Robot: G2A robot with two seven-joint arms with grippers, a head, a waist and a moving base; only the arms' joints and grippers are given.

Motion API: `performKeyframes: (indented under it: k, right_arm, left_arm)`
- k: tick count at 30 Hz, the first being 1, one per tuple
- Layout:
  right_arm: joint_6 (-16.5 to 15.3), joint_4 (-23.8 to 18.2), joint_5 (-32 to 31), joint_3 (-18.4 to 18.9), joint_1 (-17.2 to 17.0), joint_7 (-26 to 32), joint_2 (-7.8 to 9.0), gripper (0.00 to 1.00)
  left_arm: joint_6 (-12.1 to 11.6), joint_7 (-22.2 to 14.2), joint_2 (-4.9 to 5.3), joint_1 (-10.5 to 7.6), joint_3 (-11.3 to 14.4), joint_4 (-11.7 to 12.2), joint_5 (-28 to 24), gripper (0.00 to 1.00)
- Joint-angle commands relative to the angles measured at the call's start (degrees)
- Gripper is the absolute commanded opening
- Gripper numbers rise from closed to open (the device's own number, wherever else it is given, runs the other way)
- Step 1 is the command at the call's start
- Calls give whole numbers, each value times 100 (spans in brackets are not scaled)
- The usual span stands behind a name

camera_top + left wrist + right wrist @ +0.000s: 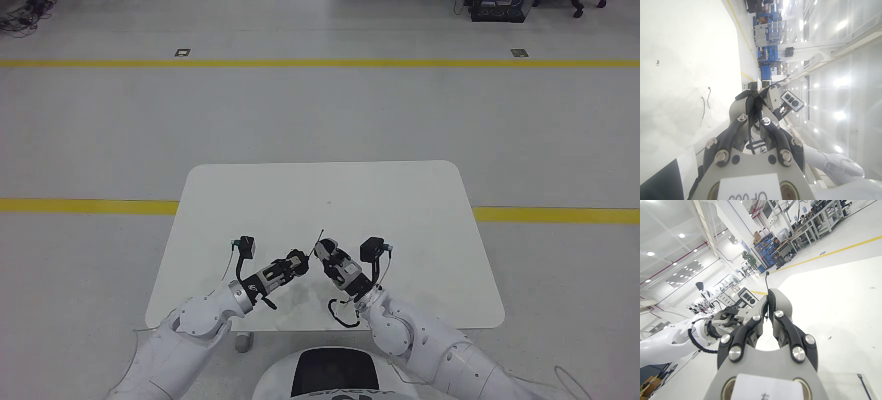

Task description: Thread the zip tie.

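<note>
Two grippers are raised close together over the near middle of the worktop point(420, 200), tips facing each other. On the left, the left gripper point(300, 260) has its jaws drawn together. Something black sits between its pads, but whether that is the tie's other end cannot be told. Between the two tips, the zip tie point(766, 283) stands out as a thin black strip, clear of the worktop, with a small end piece at its free end. On the right, the right gripper point(768, 297) is clamped on the zip tie, which runs between the pads and out past the tips.

Step in hand, as judged: bringing one end of the zip tie to the other for insertion. Recommended procedure:
1. Hold the right gripper steady. The free length is slender and will likely flex if swung.
2. Line up the left gripper with the strip's axis before closing the gap. An angled approach would likely push the strip aside.
3. Advance slowly, in a straight line.
4. Maintain both grips until the end is seen through the head.
</note>
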Motion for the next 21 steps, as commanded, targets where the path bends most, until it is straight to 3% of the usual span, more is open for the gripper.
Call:
performKeyframes:
  k: [1,21]
  right_arm:
    - [0,7,6,3,0,15,-5,0]
    - [0,70,39,24,-1,155,-46,0]
  left_arm:
    - [0,0,0,0,0,0,0,0]
    - [0,0,0,0,0,0,0,0]
